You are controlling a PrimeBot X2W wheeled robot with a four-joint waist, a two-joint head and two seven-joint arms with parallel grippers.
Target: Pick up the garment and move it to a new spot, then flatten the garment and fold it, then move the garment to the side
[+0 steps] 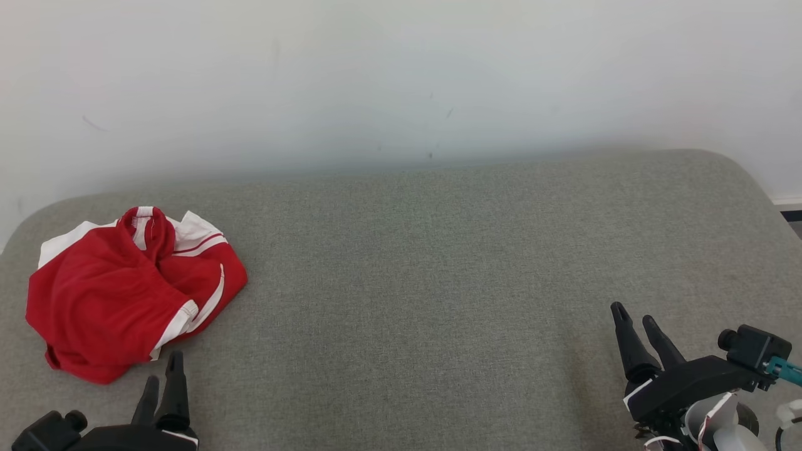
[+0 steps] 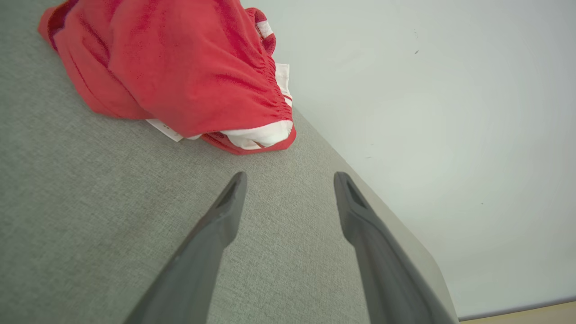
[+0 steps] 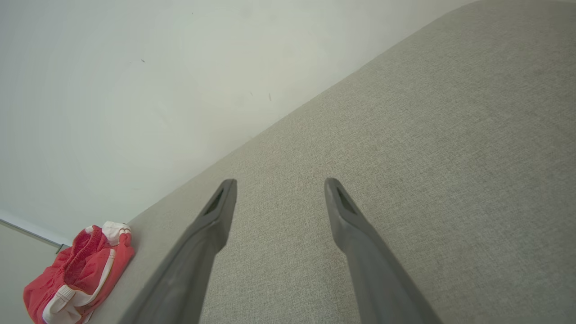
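Observation:
The garment [image 1: 128,291] is a crumpled red piece with white trim, bunched up at the far left of a grey fabric surface [image 1: 426,282]. My left gripper [image 1: 163,378] stands open just in front of its near edge, nothing between the fingers. In the left wrist view the garment [image 2: 180,72] lies a short way beyond the open left gripper [image 2: 290,177]. My right gripper [image 1: 635,316] is open at the lower right, far from the cloth. In the right wrist view the right gripper [image 3: 279,184] hovers over bare fabric, with the garment [image 3: 76,274] small at the lower left.
A pale wall [image 1: 401,81] rises directly behind the surface. The surface has rounded far corners, and its right edge [image 1: 761,188] drops off toward a dark strip of floor. Wide bare fabric stretches between the garment and the right gripper.

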